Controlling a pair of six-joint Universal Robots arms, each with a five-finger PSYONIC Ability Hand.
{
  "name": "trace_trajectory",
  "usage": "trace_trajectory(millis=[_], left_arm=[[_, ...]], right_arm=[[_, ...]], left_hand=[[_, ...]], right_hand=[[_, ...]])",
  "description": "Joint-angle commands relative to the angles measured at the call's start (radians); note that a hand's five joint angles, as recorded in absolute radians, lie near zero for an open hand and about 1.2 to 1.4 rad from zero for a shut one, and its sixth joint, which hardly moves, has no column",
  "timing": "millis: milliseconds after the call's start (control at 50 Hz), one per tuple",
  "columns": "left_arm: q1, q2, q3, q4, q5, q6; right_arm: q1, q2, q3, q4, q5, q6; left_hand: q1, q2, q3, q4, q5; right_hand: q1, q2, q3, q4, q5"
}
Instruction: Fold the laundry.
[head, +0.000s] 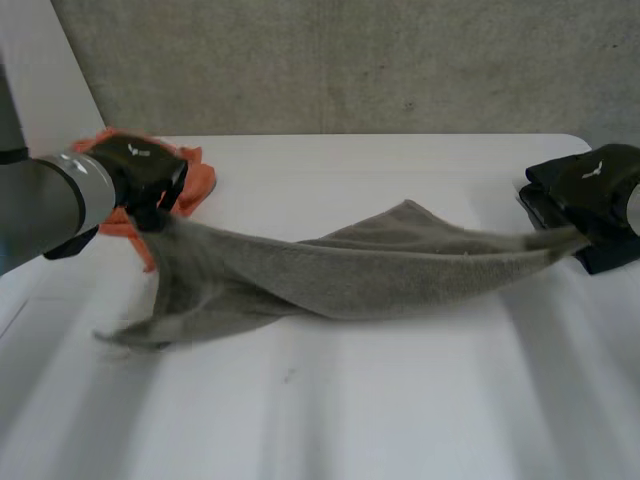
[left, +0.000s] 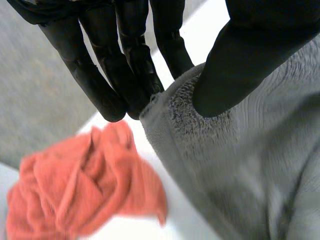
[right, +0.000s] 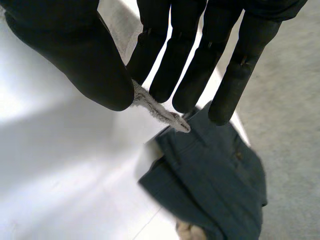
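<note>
A grey terry towel (head: 370, 270) is shown stretched across the white bench (head: 400, 410), its long axis running from the robot's left side to its right side. The towel is held at its two ends. Its left end is raised at the black left hand (head: 145, 180), and its right end tapers to a narrow point at the black right hand (head: 590, 195).

In the left wrist view, an upper corner of the towel (left: 250, 175) is clamped between the thumb and the fingers (left: 107, 90) of the left hand (left: 125, 65), the thumb being pressed onto the pile. In the right wrist view, a thin twisted tip of the towel (right: 157, 111) is pinched between the thumb and the nearly straight fingers (right: 190, 70) of the right hand (right: 75, 55).

Between the hands the cloth sags towards the bench. One fold is seen rising to a peak on the far side near the middle, and a loose lower corner is trailed onto the bench below the left hand, pointing to the near left.

A crumpled orange cloth (left: 85, 185) lies on the bench just beyond the left hand's fingertips, at the far left corner (head: 200, 180). A dark blue folded garment (right: 210, 185) lies on the bench beneath the right hand's fingertips, close to the towel's pinched tip.
</note>
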Motion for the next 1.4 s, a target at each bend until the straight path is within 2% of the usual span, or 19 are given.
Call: trace_trajectory(millis=[20,140,200,280,320,340,420,500,680,880,1020,1100,1180,1260,1280,1400], left_arm=[[-0.005,-0.232,0.125,-0.043,-0.107,0.085],[-0.025,-0.384,0.366,0.012,-0.098,0.082],[-0.037,-0.394,0.479,0.057,-0.087,0.085],[-0.053,-0.368,0.659,0.217,-0.083,0.079],[-0.056,-0.331,0.724,0.383,-0.086,0.071],[-0.053,-0.297,0.731,0.507,-0.092,0.053],[-0.045,-0.208,0.663,0.754,-0.08,0.001],[-0.031,-0.148,0.551,0.834,-0.081,-0.042],[0.01,-0.134,0.285,0.787,-0.156,-0.121],[-0.02,-0.249,-0.067,0.807,-0.095,-0.139],[-0.033,-0.276,-0.21,0.787,-0.096,-0.131],[-0.025,-0.213,-0.313,0.715,-0.09,-0.105],[-0.019,-0.089,-0.431,0.608,-0.064,-0.056],[-0.016,0.059,-0.548,0.474,-0.021,0.042],[-0.013,0.11,-0.586,0.406,-0.015,0.094],[0.032,0.234,-0.687,0.12,-0.012,0.25]], right_arm=[[0.049,0.182,-0.072,0.018,0.047,-0.125],[0.094,0.36,-0.242,-0.096,0.078,-0.107],[0.108,0.409,-0.357,-0.177,0.102,-0.085],[0.112,0.437,-0.575,-0.379,0.157,-0.001],[0.106,0.428,-0.667,-0.531,0.173,0.088],[0.102,0.413,-0.694,-0.632,0.179,0.161],[0.095,0.359,-0.678,-0.844,0.171,0.296],[0.103,0.33,-0.611,-0.941,0.144,0.317],[0.08,0.324,-0.446,-0.941,0.07,0.338],[0.04,0.385,-0.169,-0.854,-0.026,0.341],[0.028,0.394,0.023,-0.76,-0.079,0.321],[0.016,0.355,0.115,-0.696,-0.096,0.278],[-0.007,0.253,0.196,-0.578,-0.097,0.217],[-0.039,0.123,0.278,-0.4,-0.093,0.099],[-0.059,0.068,0.311,-0.319,-0.099,0.043],[-0.156,-0.063,0.411,-0.02,-0.099,-0.18]], left_hand=[[0.239,0.201,0.211,0.201,0.236],[0.239,0.201,0.211,0.201,0.236],[0.239,0.201,0.211,0.201,0.236],[0.239,0.201,0.211,0.201,0.236],[0.239,0.201,0.211,0.201,0.236],[0.239,0.201,0.211,0.201,0.236],[0.239,0.201,0.211,0.201,0.236],[0.239,0.201,0.211,0.201,0.236],[0.239,0.201,0.211,0.201,0.236],[0.239,0.201,0.211,0.201,0.236],[0.239,0.201,0.211,0.201,0.236],[0.239,0.201,0.211,0.201,0.236],[0.239,0.201,0.211,0.201,0.236],[0.239,0.201,0.211,0.201,0.236],[0.239,0.201,0.211,0.201,0.236],[0.239,0.201,0.211,0.201,0.236]], right_hand=[[0.258,0.216,0.205,0.198,0.234],[0.258,0.216,0.205,0.198,0.234],[0.258,0.216,0.205,0.198,0.234],[0.258,0.216,0.205,0.198,0.234],[0.258,0.216,0.205,0.198,0.234],[0.258,0.216,0.205,0.198,0.234],[0.258,0.216,0.205,0.198,0.234],[0.258,0.216,0.205,0.198,0.234],[0.258,0.216,0.205,0.198,0.234],[0.258,0.216,0.205,0.198,0.234],[0.258,0.216,0.205,0.198,0.234],[0.258,0.216,0.205,0.198,0.234],[0.258,0.216,0.205,0.198,0.234],[0.258,0.216,0.205,0.198,0.234],[0.258,0.216,0.205,0.198,0.234],[0.258,0.216,0.205,0.198,0.234]])
